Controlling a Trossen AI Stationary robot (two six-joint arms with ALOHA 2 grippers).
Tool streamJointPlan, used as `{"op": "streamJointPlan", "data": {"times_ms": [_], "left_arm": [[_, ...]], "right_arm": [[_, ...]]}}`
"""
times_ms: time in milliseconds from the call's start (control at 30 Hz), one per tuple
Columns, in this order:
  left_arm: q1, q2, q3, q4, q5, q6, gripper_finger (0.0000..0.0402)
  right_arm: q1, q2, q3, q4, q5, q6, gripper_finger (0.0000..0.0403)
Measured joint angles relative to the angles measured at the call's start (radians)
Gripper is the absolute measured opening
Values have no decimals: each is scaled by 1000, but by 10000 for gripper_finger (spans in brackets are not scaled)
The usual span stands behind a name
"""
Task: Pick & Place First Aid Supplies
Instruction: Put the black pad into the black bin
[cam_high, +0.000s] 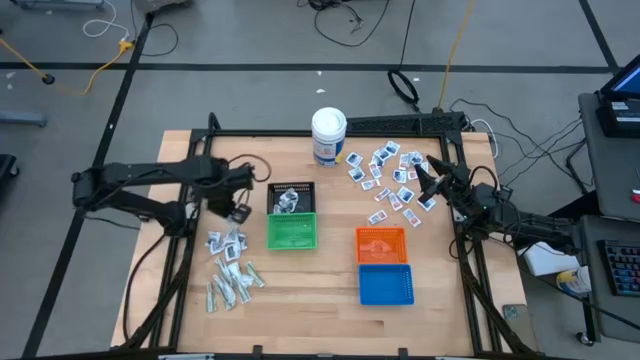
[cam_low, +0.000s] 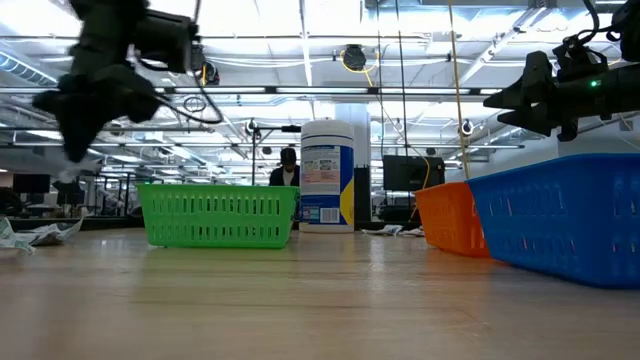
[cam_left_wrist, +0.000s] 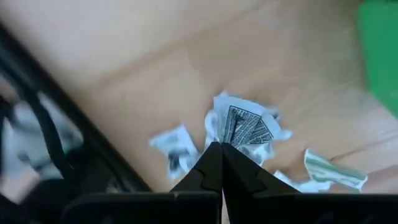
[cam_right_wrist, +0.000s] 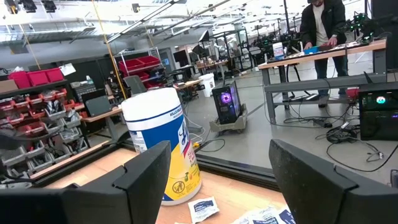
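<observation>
Jaws on my left gripper (cam_left_wrist: 221, 163) are pressed fully together with a thin packet between them, and it hangs above the pile of grey-white strip packets (cam_high: 231, 270) at the left of the bench (cam_high: 330, 318). From its wrist camera I see one crumpled packet (cam_left_wrist: 245, 126) held in the closed tips, with others on the wood below. Moving right, I see the black basket (cam_high: 292, 197) with a few packets inside, touching the green basket (cam_high: 292, 232) just in front of it, and the white canister (cam_high: 328, 136) standing upright at the back edge. Next come the orange basket (cam_high: 381, 244) and the blue basket (cam_high: 386, 284), set against each other. Behind them the white squares with blue print (cam_high: 385, 178) lie scattered. At that scatter's right edge my right gripper (cam_high: 428, 180) hangs with its jaws spread wide, holding nothing.
</observation>
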Motion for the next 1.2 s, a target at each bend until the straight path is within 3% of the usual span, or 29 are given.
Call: {"op": "streamJointPlan", "data": {"times_ms": [267, 600, 867, 1200], "left_arm": [[72, 220, 216, -3, -26, 319, 0], [80, 461, 504, -21, -41, 649, 0], [84, 623, 659, -20, -68, 773, 0], [76, 757, 687, -8, -70, 802, 0]], "right_arm": [[0, 0, 0, 0, 0, 0, 267], [0, 0, 0, 0, 0, 0, 267], [0, 0, 0, 0, 0, 0, 267], [0, 0, 0, 0, 0, 0, 267]]}}
